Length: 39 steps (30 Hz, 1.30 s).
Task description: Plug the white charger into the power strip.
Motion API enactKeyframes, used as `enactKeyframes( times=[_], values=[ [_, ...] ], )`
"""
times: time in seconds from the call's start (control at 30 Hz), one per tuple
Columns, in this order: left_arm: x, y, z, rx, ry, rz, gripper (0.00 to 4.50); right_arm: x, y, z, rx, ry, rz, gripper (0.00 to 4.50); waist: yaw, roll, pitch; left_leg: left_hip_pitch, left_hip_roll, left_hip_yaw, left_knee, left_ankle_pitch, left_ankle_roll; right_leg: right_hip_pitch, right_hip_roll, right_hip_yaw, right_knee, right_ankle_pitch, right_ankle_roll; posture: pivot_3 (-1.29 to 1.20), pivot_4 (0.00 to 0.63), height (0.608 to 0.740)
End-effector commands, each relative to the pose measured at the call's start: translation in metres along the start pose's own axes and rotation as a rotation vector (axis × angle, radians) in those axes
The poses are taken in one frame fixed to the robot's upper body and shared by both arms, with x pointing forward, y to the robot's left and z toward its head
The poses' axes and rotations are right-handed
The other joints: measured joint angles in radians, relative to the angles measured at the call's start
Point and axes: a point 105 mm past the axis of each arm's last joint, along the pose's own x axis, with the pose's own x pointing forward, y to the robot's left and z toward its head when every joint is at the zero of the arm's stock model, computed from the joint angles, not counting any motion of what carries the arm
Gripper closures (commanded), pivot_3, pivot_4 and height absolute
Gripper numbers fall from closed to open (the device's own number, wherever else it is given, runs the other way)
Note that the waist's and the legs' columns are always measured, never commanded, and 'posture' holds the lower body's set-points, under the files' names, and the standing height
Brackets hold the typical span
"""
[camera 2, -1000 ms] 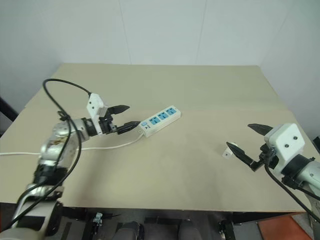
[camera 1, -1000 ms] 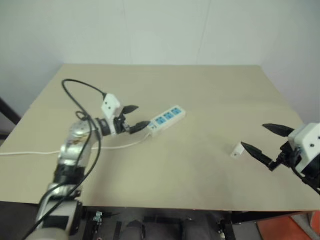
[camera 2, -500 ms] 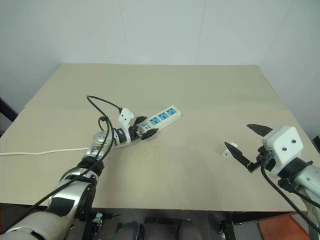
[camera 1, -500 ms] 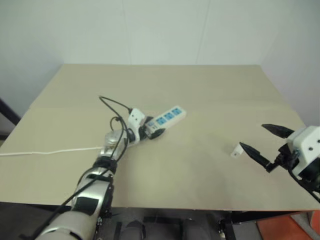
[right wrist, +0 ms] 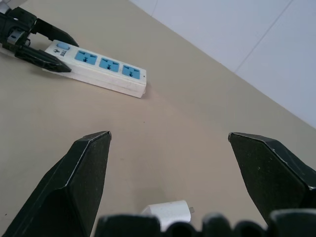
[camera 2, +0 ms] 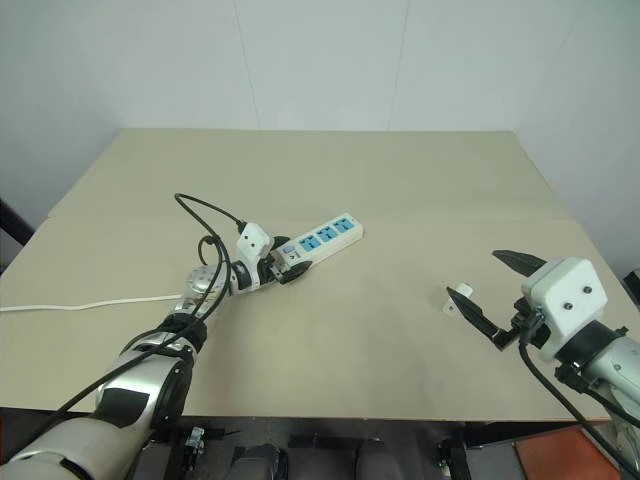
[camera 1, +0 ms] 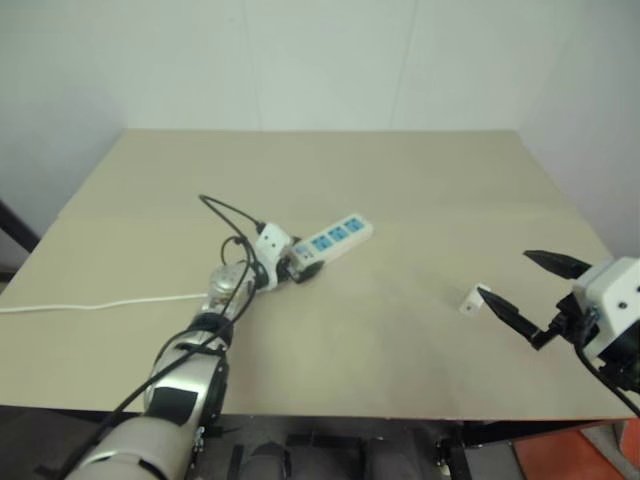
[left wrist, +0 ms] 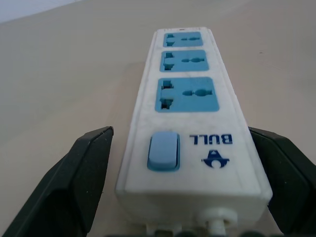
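The power strip [camera 1: 335,238] lies slanted near the table's middle, a white bar with three blue sockets [left wrist: 187,94] and a blue switch [left wrist: 163,150]. My left gripper [camera 1: 297,266] is open, low on the table, its fingers [left wrist: 74,187] straddling the strip's switch end with a gap on each side. The white charger [camera 1: 470,300] lies on the table toward the right front. My right gripper [camera 1: 505,273] hovers open just right of the charger, and one fingertip is close beside it. Seen from the right wrist, the charger [right wrist: 168,211] lies just below the open fingers.
A thin white cord [camera 1: 100,303] runs from the strip's switch end to the table's left edge. The tan table [camera 1: 400,180] ends at its front edge [camera 1: 400,415] close under both arms. A pale wall stands behind.
My left gripper has sunk and moved forward, so its open fingers now stand on either side of the strip's switch end. The right gripper has kept still.
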Motion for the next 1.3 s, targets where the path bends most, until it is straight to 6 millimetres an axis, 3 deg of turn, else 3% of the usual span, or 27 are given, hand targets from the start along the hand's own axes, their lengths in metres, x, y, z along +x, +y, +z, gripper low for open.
enactKeyframes(
  times=[0.03, 0.4, 0.5, 0.57, 0.8, 0.9, 1.0, 1.13, 1.3],
  values=[
    [-0.005, -0.002, -0.013, -0.037, 0.079, -0.049, 0.04, -0.001, -0.003, 0.014, -0.04, -0.041, -0.016, 0.0, 0.0, 0.0, 0.0, 0.001, 0.0, 0.0, 0.0, 0.0, 0.0, 0.001, 0.0, 0.0, 0.0, 0.0, 0.0, 0.0, 0.15, 0.74],
    [0.009, -0.017, -0.019, -0.035, 0.103, -0.054, 0.04, -0.001, -0.002, 0.016, -0.05, -0.034, -0.008, 0.0, 0.008, 0.0, -0.001, 0.009, 0.0, -0.001, 0.0, -0.001, 0.001, 0.011, 0.0, -0.001, -0.002, -0.001, 0.001, 0.0, 0.15, 0.74],
    [0.013, -0.021, -0.017, -0.029, 0.067, -0.044, 0.58, -0.004, -0.002, 0.016, -0.053, -0.024, -0.009, 0.0, 0.012, -0.001, -0.002, 0.009, -0.001, -0.001, 0.0, -0.001, 0.001, 0.011, -0.001, -0.001, -0.002, -0.001, 0.001, 0.0, 0.15, 0.74],
    [0.016, -0.024, -0.015, -0.032, 0.045, -0.041, 1.19, -0.005, -0.001, 0.016, -0.054, -0.019, -0.008, 0.0, 0.017, -0.001, -0.002, 0.009, -0.001, -0.001, 0.0, -0.001, 0.001, 0.011, -0.001, -0.001, -0.002, 0.0, 0.002, 0.0, 0.15, 0.74],
    [0.018, -0.042, 0.005, -0.018, -0.047, -0.213, 1.21, -0.008, -0.001, 0.014, -0.053, -0.006, -0.01, 0.0, 0.026, -0.001, -0.002, 0.009, -0.001, -0.001, 0.0, -0.001, 0.001, 0.011, -0.001, -0.001, -0.002, 0.0, 0.002, 0.0, 0.15, 0.74],
    [0.004, -0.049, 0.024, 0.013, -0.087, -0.429, 1.21, -0.008, 0.0, 0.013, -0.05, -0.004, -0.008, 0.0, 0.025, -0.001, -0.002, 0.007, -0.001, -0.001, 0.0, -0.001, 0.001, 0.01, -0.001, -0.001, -0.003, 0.0, 0.002, 0.0, 0.15, 0.74],
    [-0.013, -0.052, 0.03, 0.066, -0.081, -0.573, 1.21, -0.007, 0.0, 0.012, -0.046, -0.004, 0.0, 0.0, 0.022, -0.001, -0.002, 0.005, -0.001, -0.002, 0.0, -0.001, 0.001, 0.009, -0.001, -0.002, -0.004, 0.0, 0.002, 0.0, 0.15, 0.74],
    [-0.037, -0.06, 0.023, 0.164, -0.037, -0.71, 1.21, -0.004, 0.002, 0.012, -0.038, -0.011, 0.013, 0.0, 0.011, -0.001, -0.002, 0.005, -0.001, -0.002, 0.0, -0.001, 0.001, 0.008, -0.001, -0.002, -0.004, 0.0, 0.002, 0.0, 0.15, 0.74],
    [-0.05, -0.073, 0.007, 0.237, -0.019, -0.721, 1.21, -0.002, 0.005, 0.011, -0.029, -0.016, 0.026, 0.0, -0.002, -0.001, -0.002, 0.006, 0.0, -0.002, 0.0, -0.001, 0.001, 0.009, -0.001, -0.002, -0.004, 0.0, 0.002, 0.0, 0.15, 0.74]
  ],
)
